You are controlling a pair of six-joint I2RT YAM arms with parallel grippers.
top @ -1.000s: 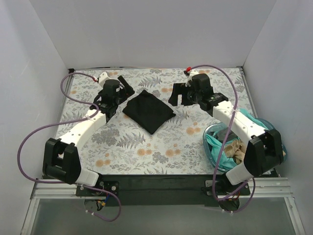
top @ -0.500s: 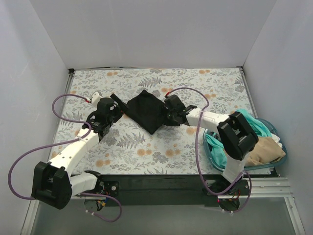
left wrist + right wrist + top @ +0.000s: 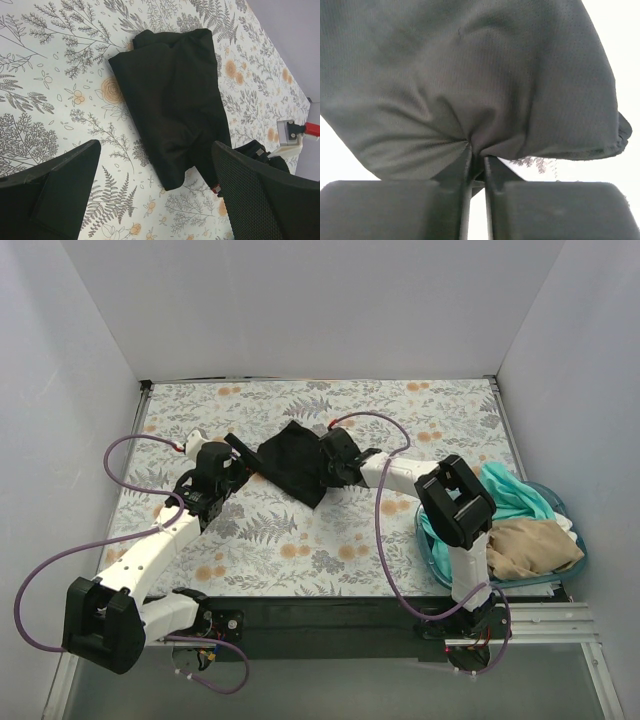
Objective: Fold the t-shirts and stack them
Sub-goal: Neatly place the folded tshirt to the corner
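A folded black t-shirt (image 3: 291,462) lies on the floral table, its right edge bunched up. My right gripper (image 3: 326,466) is shut on that edge; in the right wrist view the dark cloth (image 3: 470,85) gathers into a pinch between the two fingers (image 3: 476,161). My left gripper (image 3: 240,462) sits just left of the shirt, open, with nothing between its fingers; its wrist view shows the black t-shirt (image 3: 172,100) lying ahead of the wide jaws. Teal (image 3: 510,492) and tan (image 3: 530,546) t-shirts are heaped at the right.
A translucent blue tub (image 3: 435,550) holds the heaped shirts at the right edge of the floral table (image 3: 300,540). White walls close in the back and both sides. Purple cables loop from both arms.
My right gripper has swung in from the back right to the black shirt's right edge and shut on it, pushing the cloth left. My left arm drew back a little toward the front left.
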